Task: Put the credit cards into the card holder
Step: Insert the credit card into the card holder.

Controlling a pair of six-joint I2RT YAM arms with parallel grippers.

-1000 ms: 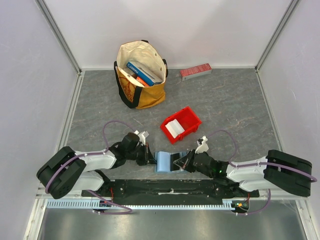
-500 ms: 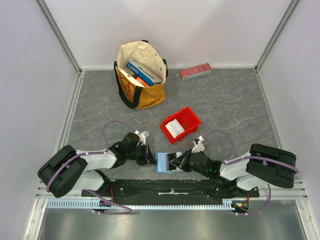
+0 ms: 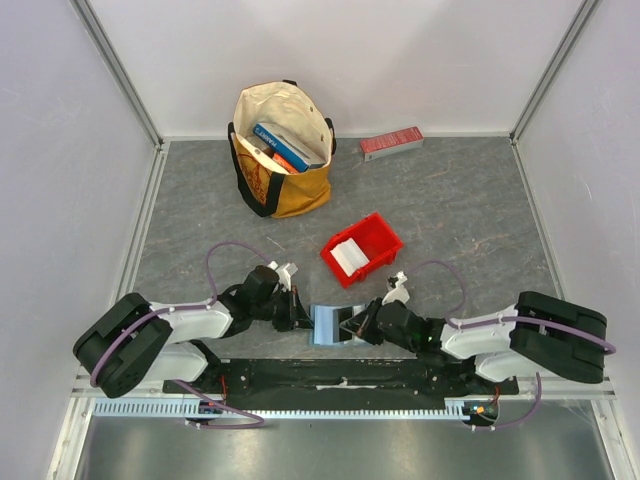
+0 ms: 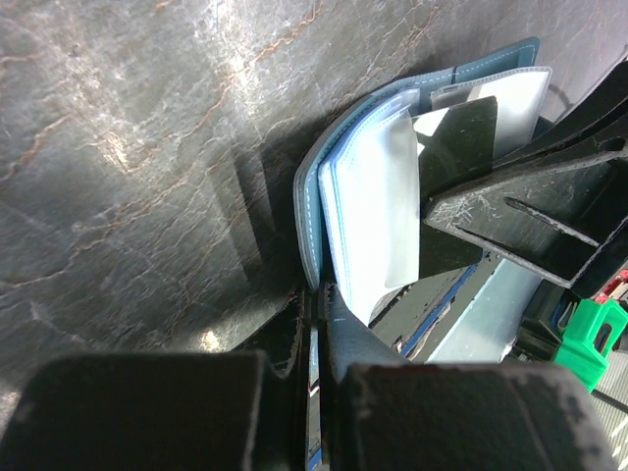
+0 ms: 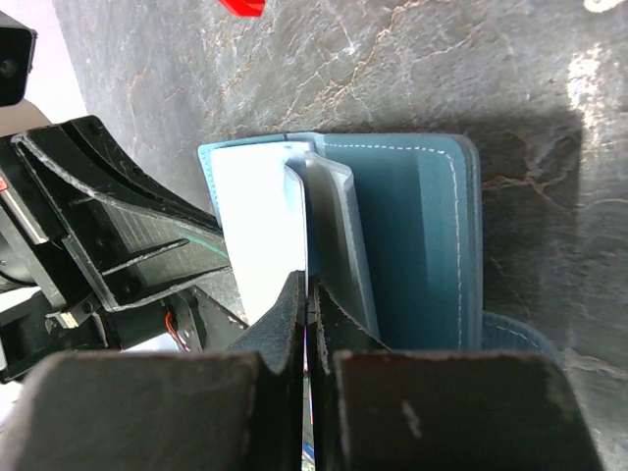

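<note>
The grey marbled table top (image 3: 470, 200) carries everything. Well behind the red plastic bin (image 3: 390, 236), to its left, stands the cream and mustard cloth tote bag (image 3: 283, 150) with books in it. A long red cardboard box (image 3: 391, 143) lies well behind the bin, against the back wall.

Just in front of the bin, towards the arm bases, the small teal-blue folding card holder (image 3: 327, 324) sits between the two tools. The white credit cards (image 3: 347, 257) lie inside the bin. No tan card can be made out.

The left gripper (image 3: 297, 312), in front and left of the bin, has its jaws pressed together on the holder's near edge. In its wrist view the teal cover bows away from the pale inner sleeves. The right gripper (image 3: 355, 325), directly in front of the bin, is also pressed together, pinching one thin inner leaf of the holder. Whether a card sits in that leaf I cannot tell.

Over the last second the right arm has drawn its elbow in and slid its tool leftward. The holder looked wider a second ago and is now bunched narrower between the grippers.

This looks like spreading the leaves to bare a slot. Both tools are busy with the holder, so one would have to let go before a card can be fetched.
</note>
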